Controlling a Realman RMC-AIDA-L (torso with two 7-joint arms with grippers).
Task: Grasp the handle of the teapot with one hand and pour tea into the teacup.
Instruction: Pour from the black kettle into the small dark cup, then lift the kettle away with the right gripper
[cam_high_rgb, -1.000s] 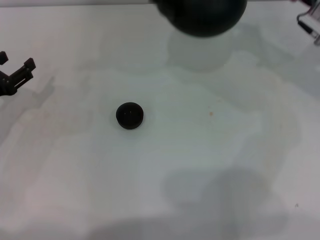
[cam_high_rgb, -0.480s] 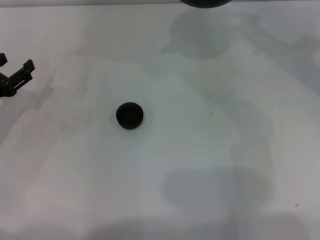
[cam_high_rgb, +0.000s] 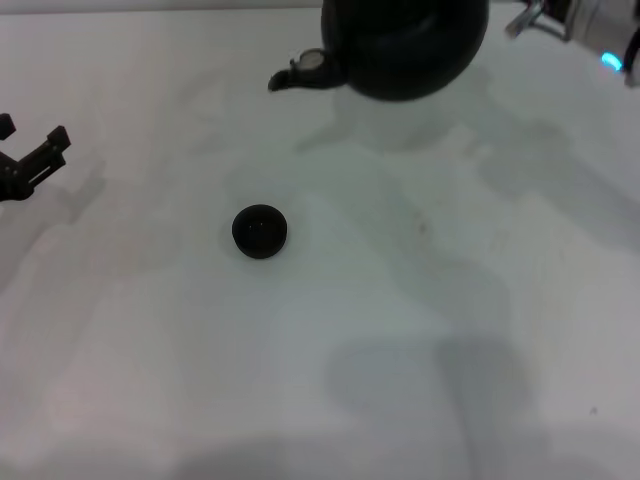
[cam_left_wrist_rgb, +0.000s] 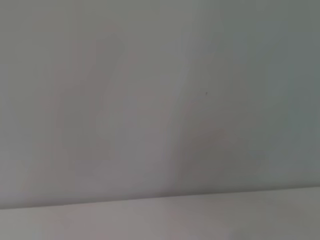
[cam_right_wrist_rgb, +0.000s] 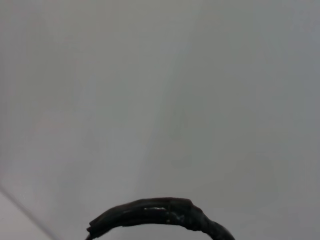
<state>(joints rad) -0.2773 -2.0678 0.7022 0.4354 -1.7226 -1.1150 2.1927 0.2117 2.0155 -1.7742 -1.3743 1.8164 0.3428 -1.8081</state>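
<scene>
The black round teapot (cam_high_rgb: 405, 45) hangs above the table at the far edge of the head view. Its short spout (cam_high_rgb: 305, 70) points toward my left and its shadow lies on the table below it. The top of the pot is cut off by the head view's upper edge. The ribbed black handle (cam_right_wrist_rgb: 160, 215) arches close in front of the right wrist camera, and my right arm (cam_high_rgb: 555, 15) reaches in beside the pot, holding it up by that handle. The small dark teacup (cam_high_rgb: 260, 231) stands on the table, nearer to me and left of the spout. My left gripper (cam_high_rgb: 32, 135) rests open at the far left.
The white table (cam_high_rgb: 400, 330) runs across the whole head view, with soft shadows near its front. A small brown speck (cam_high_rgb: 422, 227) lies right of the teacup. The left wrist view holds only bare pale surface.
The teapot, almost out of view half a second ago, has come back down into the head view, with its spout now showing toward the left. The right arm has reappeared. The left gripper and teacup are unmoved.
</scene>
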